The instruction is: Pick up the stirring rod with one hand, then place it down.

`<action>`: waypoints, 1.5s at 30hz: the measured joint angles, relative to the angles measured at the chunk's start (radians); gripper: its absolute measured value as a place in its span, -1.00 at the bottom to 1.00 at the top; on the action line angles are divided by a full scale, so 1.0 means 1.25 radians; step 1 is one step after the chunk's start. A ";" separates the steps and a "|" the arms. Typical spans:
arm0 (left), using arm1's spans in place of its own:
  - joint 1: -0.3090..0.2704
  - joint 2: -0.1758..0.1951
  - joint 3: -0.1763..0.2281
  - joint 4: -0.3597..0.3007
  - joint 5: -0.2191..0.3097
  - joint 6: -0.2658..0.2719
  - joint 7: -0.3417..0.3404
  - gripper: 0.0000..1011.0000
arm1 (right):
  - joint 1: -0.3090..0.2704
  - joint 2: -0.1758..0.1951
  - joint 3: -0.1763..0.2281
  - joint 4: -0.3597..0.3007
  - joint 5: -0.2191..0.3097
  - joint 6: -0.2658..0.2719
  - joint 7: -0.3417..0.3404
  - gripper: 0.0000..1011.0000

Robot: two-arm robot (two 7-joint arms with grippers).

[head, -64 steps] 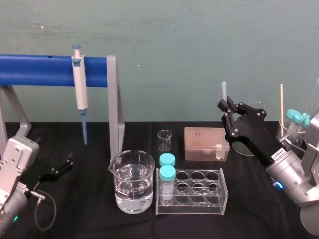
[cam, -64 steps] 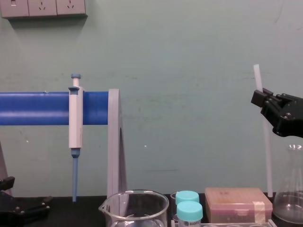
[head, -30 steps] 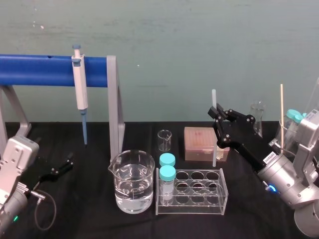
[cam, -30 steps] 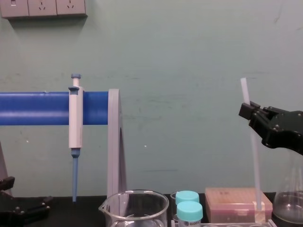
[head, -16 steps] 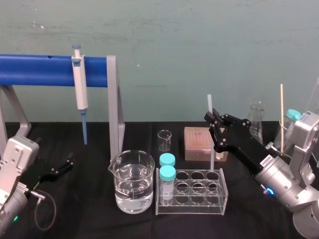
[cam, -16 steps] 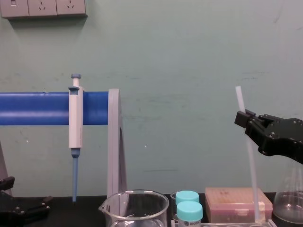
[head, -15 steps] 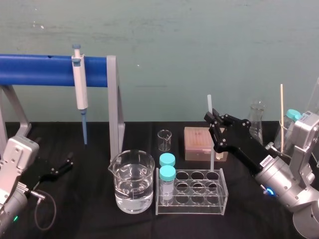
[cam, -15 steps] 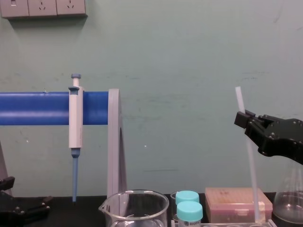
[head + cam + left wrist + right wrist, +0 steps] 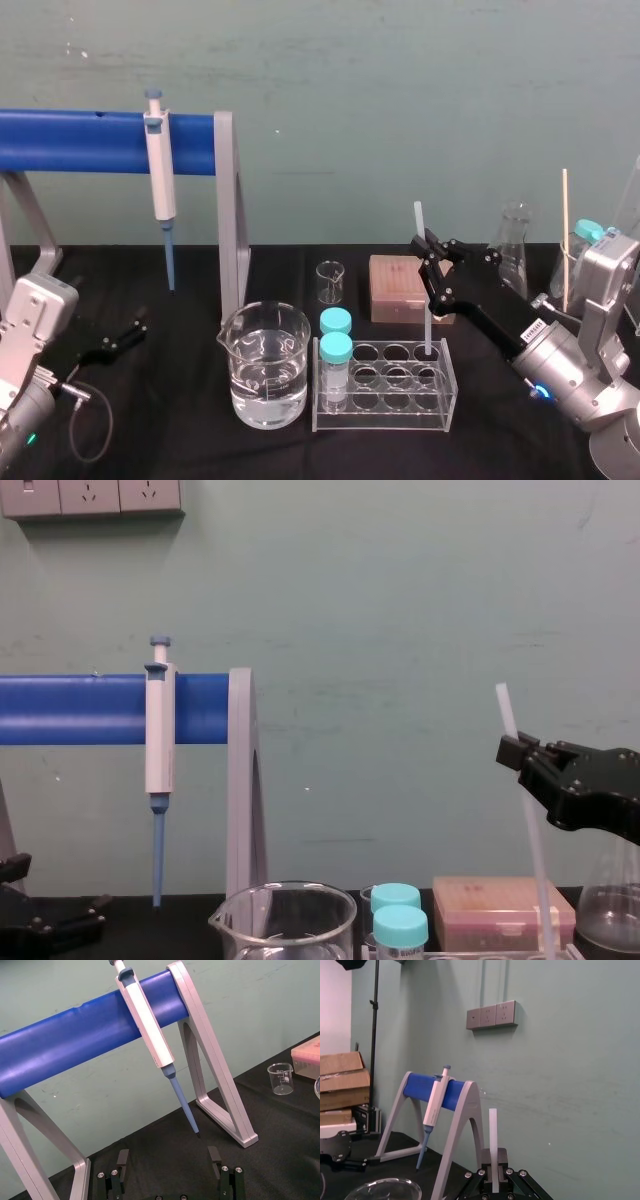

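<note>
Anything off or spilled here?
Nothing spilled or broken. One oddity: the thin translucent white stirring rod, clamped in the black right gripper, leans slightly, its lower end at the rear-right hole of the clear tube rack. Left gripper parked, open.

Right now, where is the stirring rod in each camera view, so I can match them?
Head view: stirring rod upright, right of centre, clamped in the right hand, lower end at the test-tube rack.
Chest view: rod near the right edge, leaning, same hand.
Right wrist view: rod rising from the hand.
Shared landmark: pipette on the blue bar; the left wrist view has it too, beyond the open left hand.
</note>
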 joint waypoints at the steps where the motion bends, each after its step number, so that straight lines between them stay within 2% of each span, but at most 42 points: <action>1: 0.000 0.000 0.000 0.000 0.000 0.000 0.000 0.98 | 0.000 0.000 0.000 0.001 -0.001 0.000 0.000 -0.87; 31: 0.000 0.000 0.000 0.000 0.000 0.000 0.000 0.98 | 0.027 -0.006 -0.025 0.099 -0.004 0.015 0.019 -0.87; 45: 0.000 0.000 0.000 0.000 0.000 0.000 0.000 0.98 | 0.029 -0.006 -0.028 0.108 -0.014 0.016 0.015 -0.87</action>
